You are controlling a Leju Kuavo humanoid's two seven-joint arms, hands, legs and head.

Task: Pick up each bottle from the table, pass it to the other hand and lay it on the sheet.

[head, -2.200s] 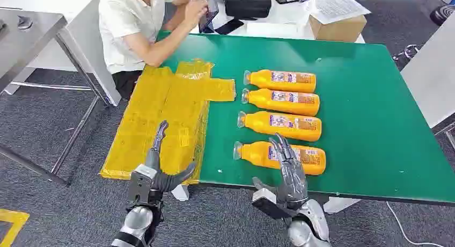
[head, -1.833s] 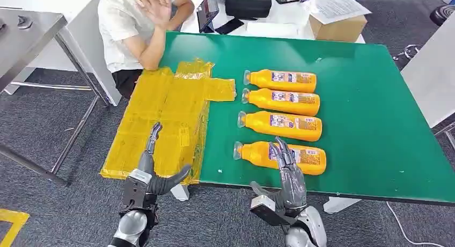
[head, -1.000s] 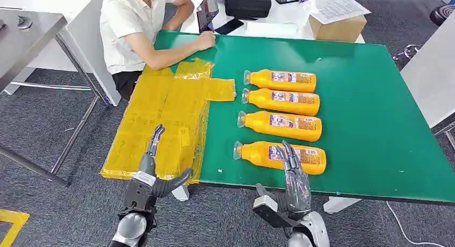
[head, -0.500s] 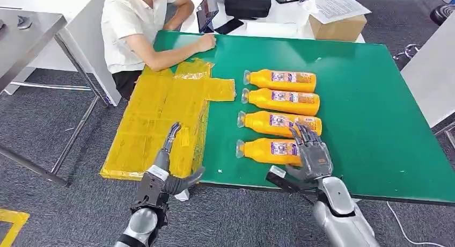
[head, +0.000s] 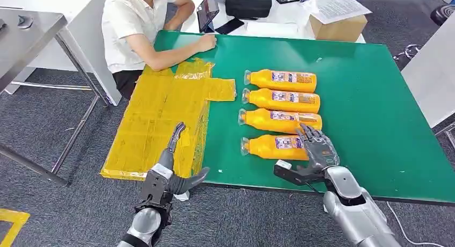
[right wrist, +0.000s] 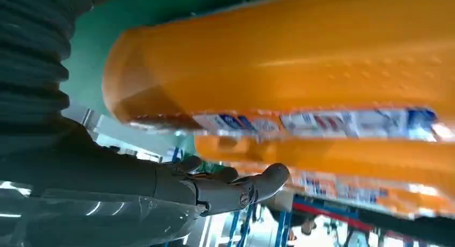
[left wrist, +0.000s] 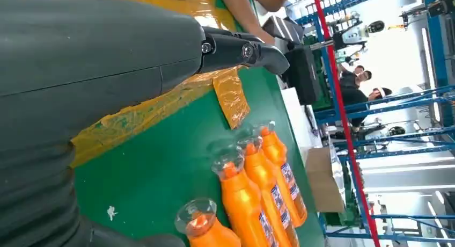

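Nearest bottle (head: 271, 147) under right hand (head: 318, 148) (base end), touching

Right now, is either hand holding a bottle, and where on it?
The right hand is around the base end of the nearest bottle, though its grip has not closed. The left hand holds nothing, over the sheet's near edge.

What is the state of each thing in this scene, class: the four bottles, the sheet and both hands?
Nearest bottle: lying on its side on the green table, right hand over its base end.
Other three bottles: lying side by side, the closest of them nudged slightly away.
Yellow sheet: spread flat, no bottle on it.
Right hand: fingers draped over the nearest bottle; not gripping it.
Left hand: open, holding nothing, above the sheet's near edge.
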